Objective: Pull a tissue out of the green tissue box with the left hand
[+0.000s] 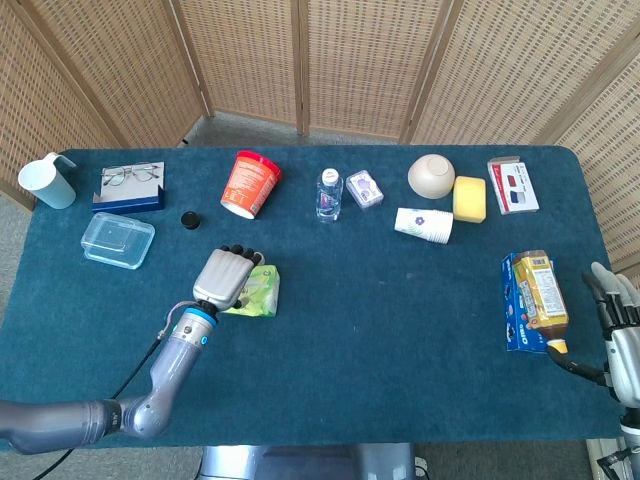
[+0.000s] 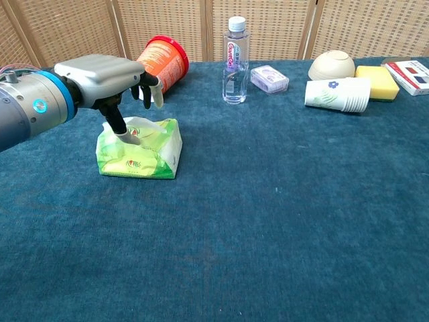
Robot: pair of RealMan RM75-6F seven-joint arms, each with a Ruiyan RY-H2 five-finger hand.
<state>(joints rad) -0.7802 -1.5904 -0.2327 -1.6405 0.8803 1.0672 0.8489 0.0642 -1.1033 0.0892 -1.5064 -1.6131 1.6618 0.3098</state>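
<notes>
The left hand [image 2: 107,72] hangs over the green tissue box [image 2: 140,148], palm down, fingers curled downward. Its thumb reaches down to the white tissue [image 2: 137,125] at the top opening of the box; I cannot tell if the tissue is really pinched. The right hand [image 1: 622,325] is at the right edge of the surface, fingers spread and holding nothing, just beside a blue packet with a bottle [image 1: 530,298] on it.

The surface [image 1: 380,330] is covered with dark blue cloth, and woven cane screens [image 1: 350,60] stand behind it.

The tissue box is a soft pack, light green with yellow print, lying flat. Behind it lies an orange tub [image 2: 158,65] on its side, further right of it a water bottle [image 2: 234,60] stands upright. Left of the box is a clear plastic container [image 1: 118,240].
</notes>
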